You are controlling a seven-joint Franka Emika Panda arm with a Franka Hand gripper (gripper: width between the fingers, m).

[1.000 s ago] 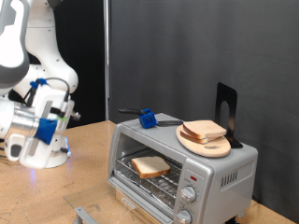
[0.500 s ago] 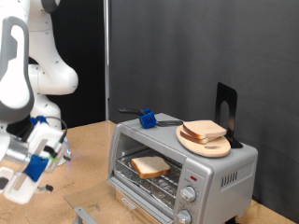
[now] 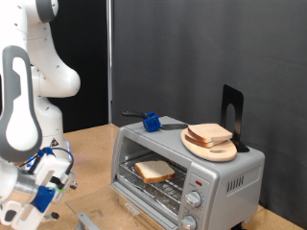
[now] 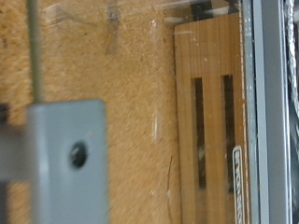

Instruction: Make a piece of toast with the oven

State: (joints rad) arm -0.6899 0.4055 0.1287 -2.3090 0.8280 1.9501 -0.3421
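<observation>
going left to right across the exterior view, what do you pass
gripper low at the left edge, piece of toast on the rack inside the oven, round wooden board with bread slices on the oven's top, black stand at its back right.

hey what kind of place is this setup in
Likely a robotics lab test bench, not a kitchen: a toaster oven sits on a particleboard table before a black backdrop, with the robot arm's gripper nearby.

Arm (image 3: 34,67): glossy white rounded shells w/ dark grey joint bands. End effector (image 3: 43,187): white body, blue clips, thin dark cables. Wrist view: grey block (image 4: 67,163) w/ one round hole.
</observation>
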